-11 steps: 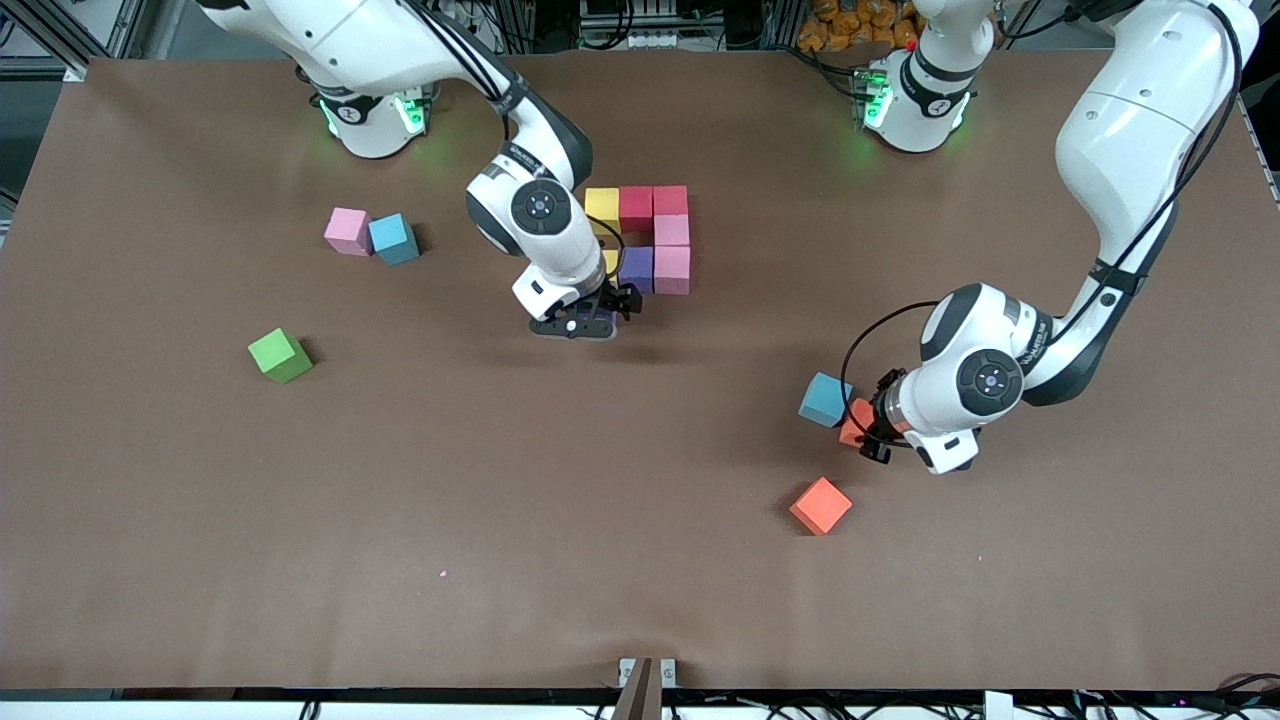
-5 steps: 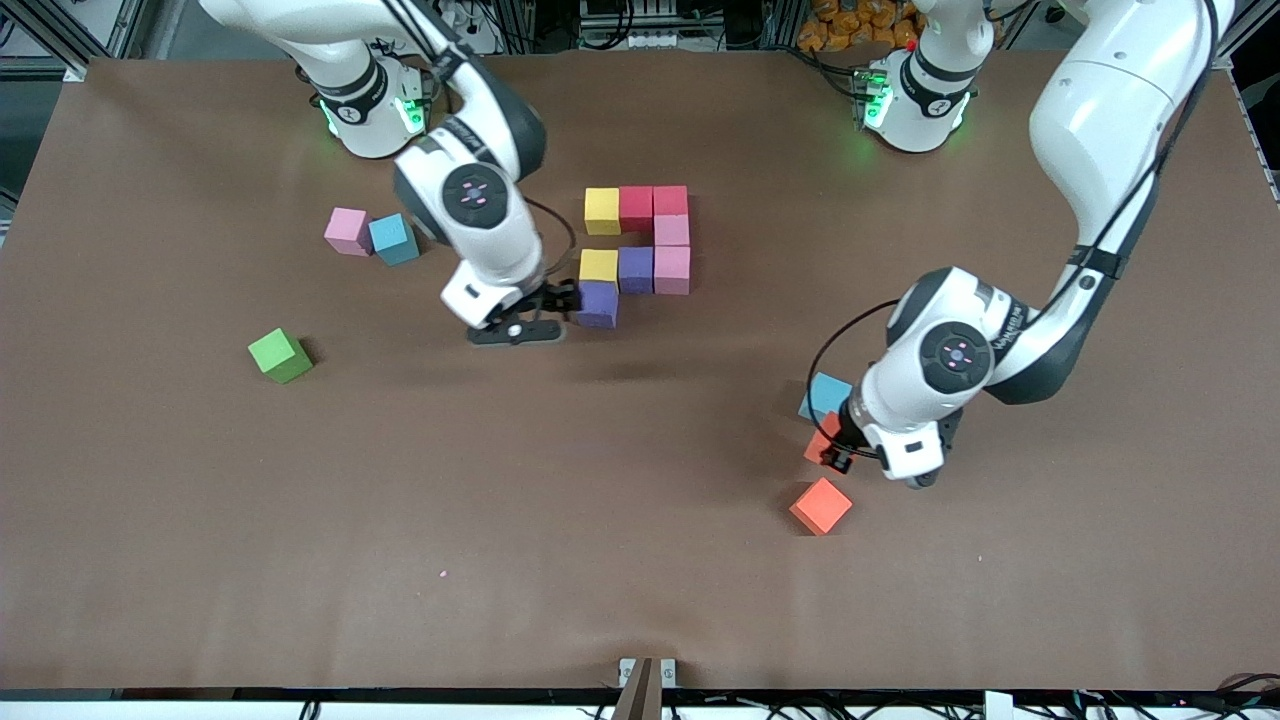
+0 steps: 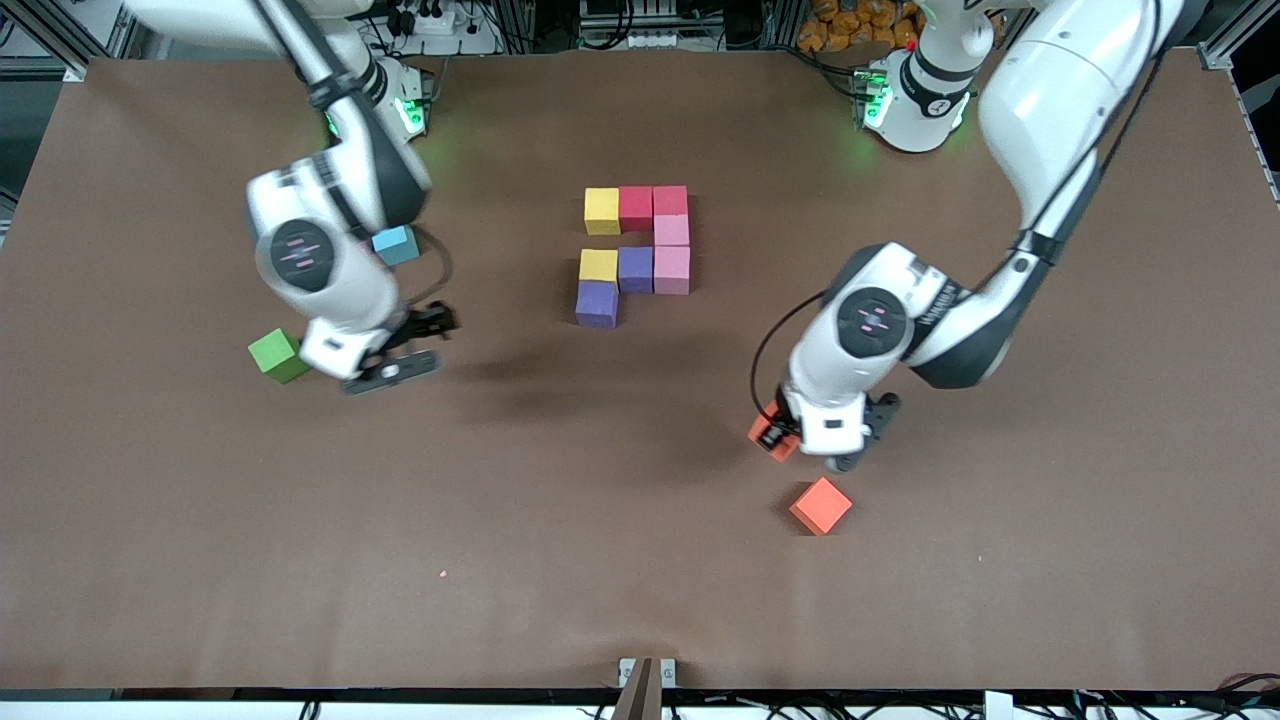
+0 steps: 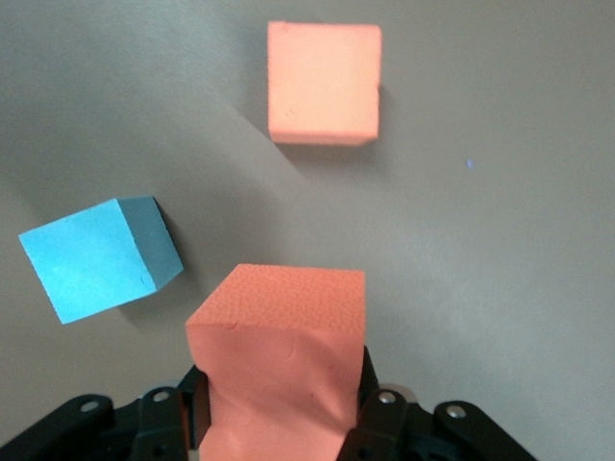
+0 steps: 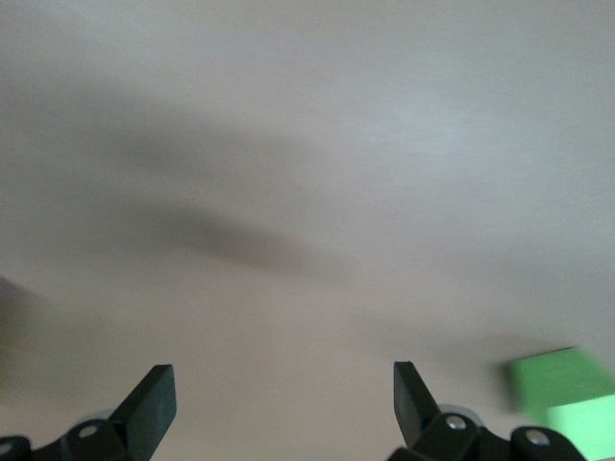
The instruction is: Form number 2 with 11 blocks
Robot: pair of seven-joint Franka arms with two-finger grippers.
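The left gripper hangs over the bench with its fingers clamped on an orange block, above another orange block. The right gripper, fingers spread wide and empty, hovers beside the green block, though blur makes its exact spot uncertain. The unfinished number 2 lies mid-bench, eight touching blocks.
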